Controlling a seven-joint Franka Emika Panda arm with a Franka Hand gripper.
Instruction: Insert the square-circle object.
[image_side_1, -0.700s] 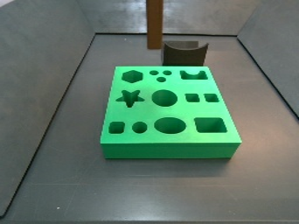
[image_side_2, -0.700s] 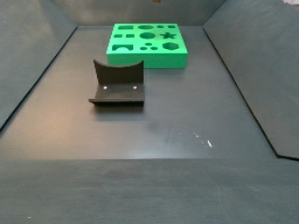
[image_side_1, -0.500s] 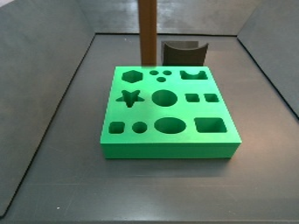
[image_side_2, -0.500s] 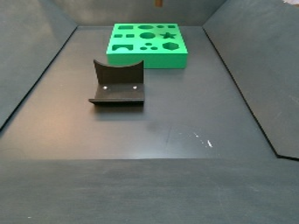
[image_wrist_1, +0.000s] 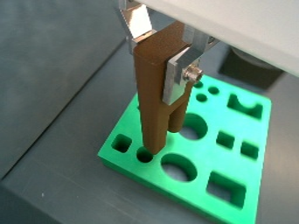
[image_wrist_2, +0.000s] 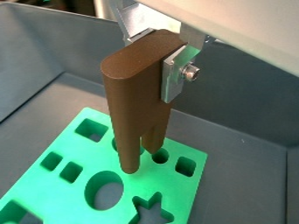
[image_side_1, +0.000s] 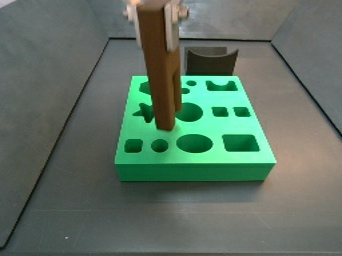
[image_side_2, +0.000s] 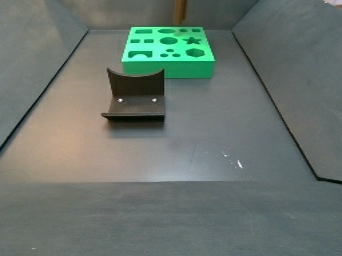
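Observation:
My gripper (image_side_1: 156, 8) is shut on the top of the square-circle object (image_side_1: 159, 65), a tall brown bar with two prongs below. It hangs upright over the green block (image_side_1: 194, 170), with its prong tips close above the block's top beside the star hole; I cannot tell whether they touch. In both wrist views the silver fingers (image_wrist_1: 177, 72) (image_wrist_2: 176, 75) clamp the bar (image_wrist_1: 155, 87) (image_wrist_2: 136, 96), and the prongs point at the small holes near the block's edge (image_wrist_1: 122, 144) (image_wrist_2: 100, 153). In a side view the block (image_side_2: 167, 68) lies far back, and only a sliver of the bar (image_side_2: 178, 10) shows.
The dark fixture (image_side_1: 211, 58) stands behind the green block; in a side view it (image_side_2: 134, 95) is in the middle of the floor. Grey walls enclose the dark floor on all sides.
The gripper has lowered the bar over the block, so the gripper now shows at the top of the side view.

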